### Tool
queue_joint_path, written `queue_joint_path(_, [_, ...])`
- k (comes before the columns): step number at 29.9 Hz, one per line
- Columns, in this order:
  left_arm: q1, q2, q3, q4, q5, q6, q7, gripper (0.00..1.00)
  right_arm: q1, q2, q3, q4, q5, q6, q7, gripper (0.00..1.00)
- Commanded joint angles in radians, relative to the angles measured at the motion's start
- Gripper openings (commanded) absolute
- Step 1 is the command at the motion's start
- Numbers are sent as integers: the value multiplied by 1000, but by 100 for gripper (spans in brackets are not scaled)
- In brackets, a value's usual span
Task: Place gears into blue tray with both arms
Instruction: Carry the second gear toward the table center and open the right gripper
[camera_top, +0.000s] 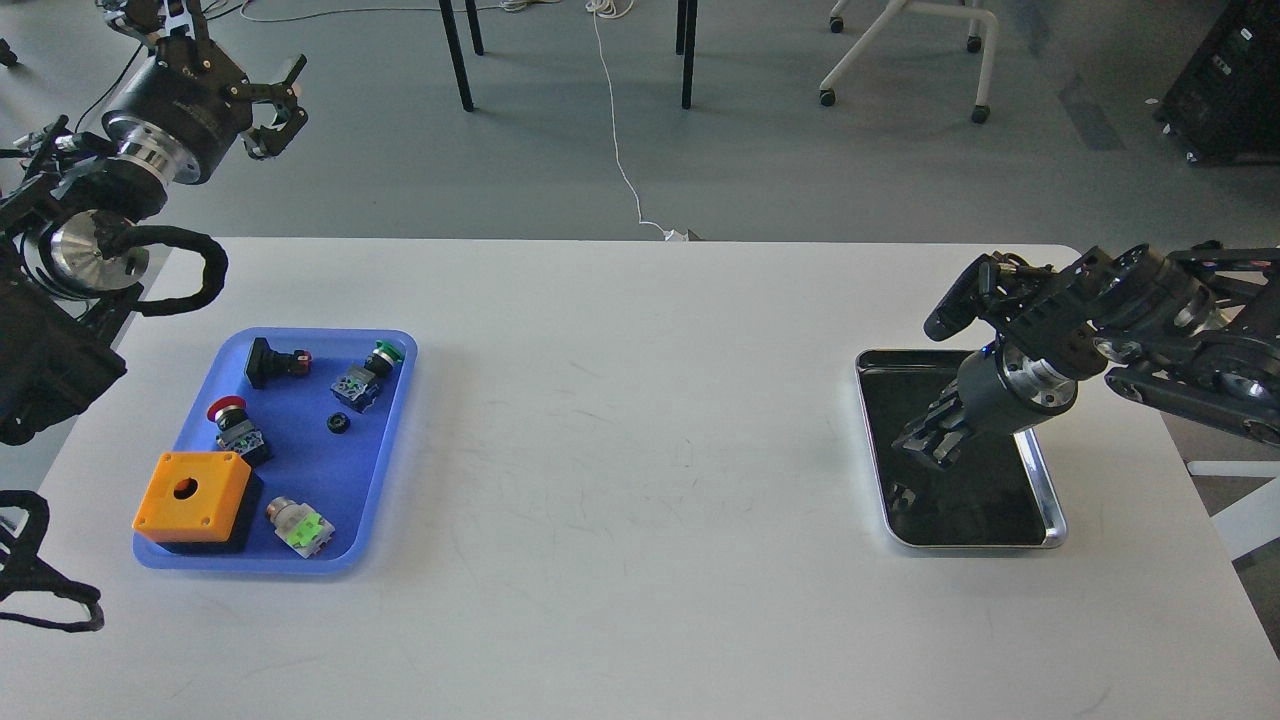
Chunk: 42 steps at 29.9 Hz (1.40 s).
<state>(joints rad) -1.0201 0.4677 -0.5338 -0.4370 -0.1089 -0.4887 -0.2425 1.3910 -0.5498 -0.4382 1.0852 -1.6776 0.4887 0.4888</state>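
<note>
Right gripper (925, 445), grip unclear, low inside steel tray (1040, 500); left gripper (280, 100) spread open, far beyond blue tray (395, 440) holding switch parts (338, 423).

Two black robot arms frame the view, the left arm (150, 120) built of thick cylindrical housings joined by bright silver rings, with a polished steel disc at one joint and looped cables in black braided sleeves. The right arm (1150, 330) shows matte black link bars, a silver collar and a small blue light. Both end in black, claw-like jaws.
</note>
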Motion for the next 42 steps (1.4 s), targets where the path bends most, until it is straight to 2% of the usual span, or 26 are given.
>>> queue_joint_path(1, [0, -1, 2, -2, 1, 0, -1, 98, 19, 71, 9, 18, 90, 0, 0, 21])
queue_joint_path(3, [0, -1, 2, -3, 1, 0, -1, 98, 19, 122, 10, 12, 116, 0, 0, 21])
queue_joint_path(6, [0, -1, 5, -5, 1, 0, -1, 98, 0, 259, 10, -27, 198, -5, 0, 22])
queue_joint_path(10, [0, 2, 8, -5, 5, 0, 0, 98, -33, 416, 9, -94, 256, -51, 0, 21])
queue_joint_path(15, [5, 5, 9, -3, 8, 0, 0, 98, -84, 550, 10, -186, 260, -113, 0, 22])
queue_joint_path(28, [26, 3, 9, -3, 9, 0, 0, 98, -187, 550, 12, -287, 260, -277, 0, 23])
queue_joint_path(30, [25, 2, 9, -3, 9, 0, 0, 98, -187, 550, 16, -298, 260, -288, 0, 27])
queue_joint_path(31, [25, 2, 9, -5, 9, 0, 0, 98, -187, 550, 22, -300, 260, -294, 0, 33])
queue_joint_path(33, [25, 3, 11, -3, 9, 0, 0, 98, -188, 550, 39, -301, 260, -295, 0, 57])
queue_joint_path(34, [25, 3, 11, -3, 11, 0, 0, 98, -188, 550, 50, -300, 262, -295, 0, 61])
queue_joint_path(42, [25, 9, 29, -6, 14, 0, 3, 98, -178, 550, 82, -300, 268, -295, 0, 75])
